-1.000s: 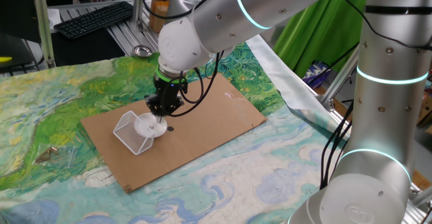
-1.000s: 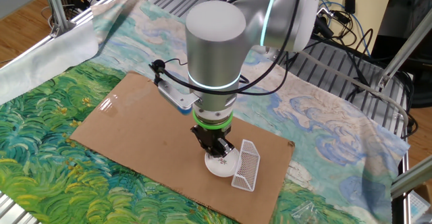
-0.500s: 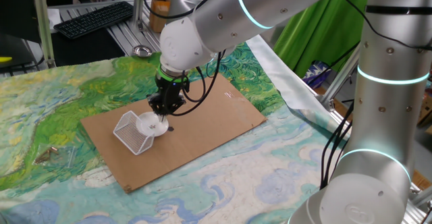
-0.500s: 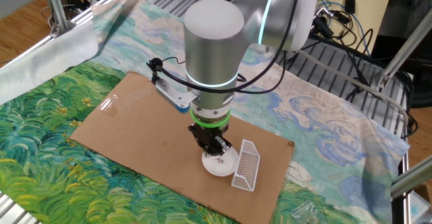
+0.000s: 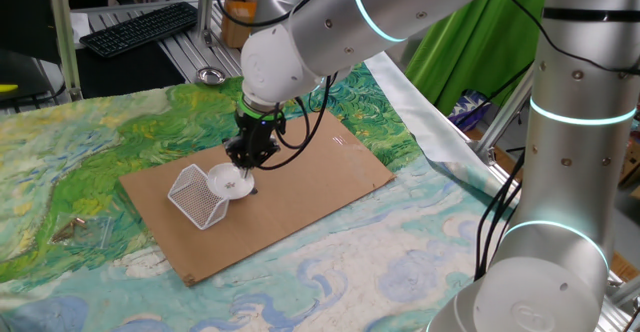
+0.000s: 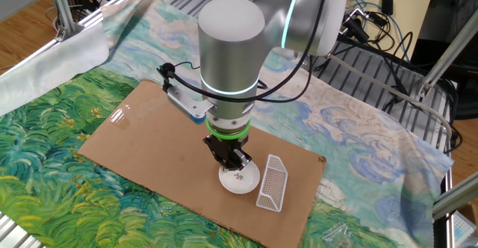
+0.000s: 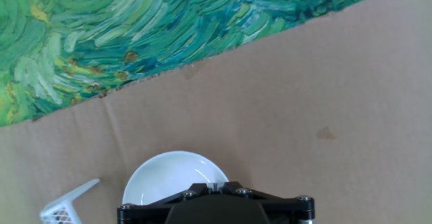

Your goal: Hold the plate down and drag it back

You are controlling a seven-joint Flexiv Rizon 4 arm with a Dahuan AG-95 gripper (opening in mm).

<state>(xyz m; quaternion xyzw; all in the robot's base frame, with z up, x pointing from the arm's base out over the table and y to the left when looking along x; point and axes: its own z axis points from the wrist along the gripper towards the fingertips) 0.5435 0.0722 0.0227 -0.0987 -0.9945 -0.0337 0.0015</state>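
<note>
Plate [image 6: 240, 179] is sliding under our gripper [image 6: 233, 161], which is pressing down on its centre; the fingers are together. The plate is sitting on the cardboard sheet [image 6: 142, 132], at the lower middle of the other fixed view and at the left centre of one fixed view [image 5: 231, 182].

Compared with a second ago, the plate is lying a little farther toward the left of the other fixed view, and a gap is opening between it and the wire mesh basket [image 6: 272, 182], which is staying where it was. In one fixed view the plate is drawing away from the basket [image 5: 194, 195] toward the right. We are judging the drag to be under way but only just started, with plenty of bare cardboard ahead.

The painted cloth [image 7: 115, 28] is covering the tabletop around the cardboard, and in the hand view its edge is crossing the upper part of the frame.
</note>
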